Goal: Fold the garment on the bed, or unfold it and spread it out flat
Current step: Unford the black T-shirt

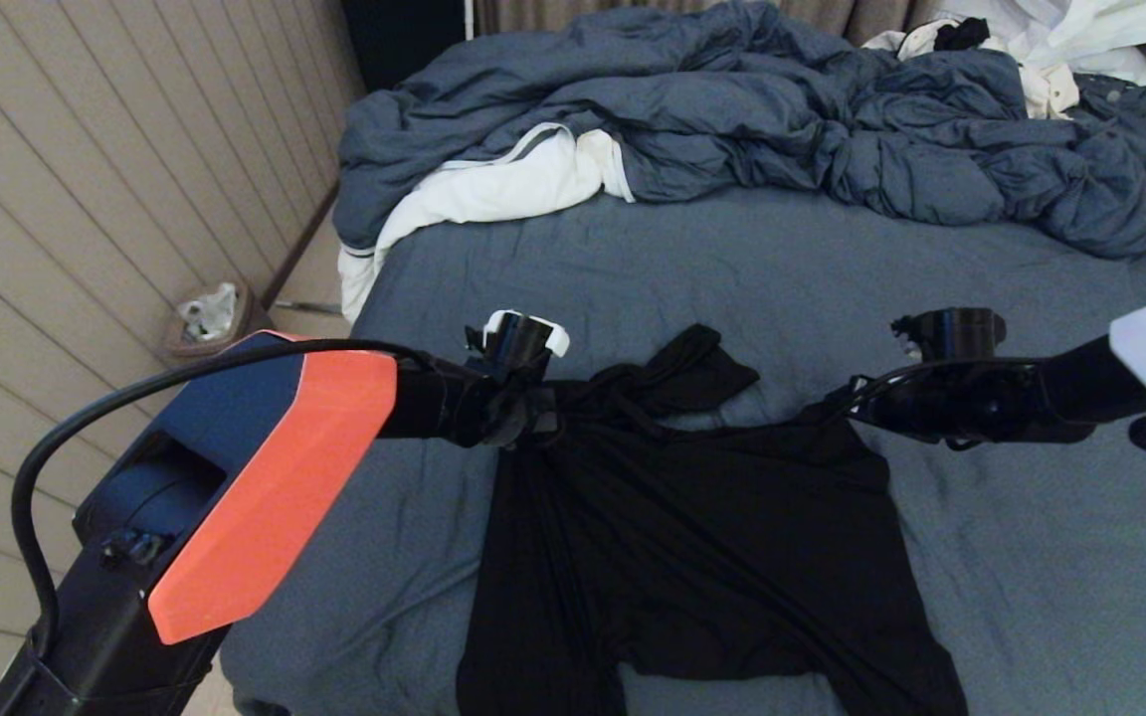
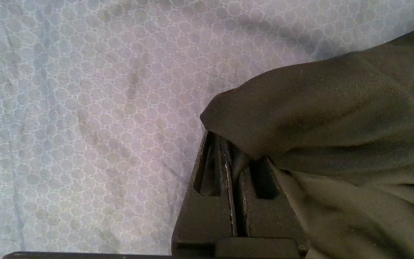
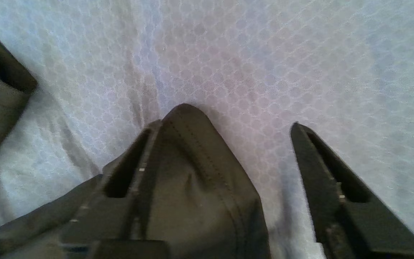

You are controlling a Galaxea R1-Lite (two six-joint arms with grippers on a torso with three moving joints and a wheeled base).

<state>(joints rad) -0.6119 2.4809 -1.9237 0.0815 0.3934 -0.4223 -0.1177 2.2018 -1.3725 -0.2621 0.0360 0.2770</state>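
Note:
The black garment lies on the slate-blue bed, its lower part spread toward me and its far edge bunched into a twisted lump. At the garment's far left corner, my left gripper is shut on a fold of the cloth. In the left wrist view the closed gripper pinches the garment, which drapes over the fingertips. My right gripper sits at the far right corner. Its wrist view shows it open, with a stitched corner of the garment lying loose against one finger; the other finger stands apart over bare sheet.
A puffy blue-grey duvet is heaped across the far side of the bed, with a white cloth at its left end and pale clothes at the back right. A waste bin stands on the floor by the panelled wall on the left.

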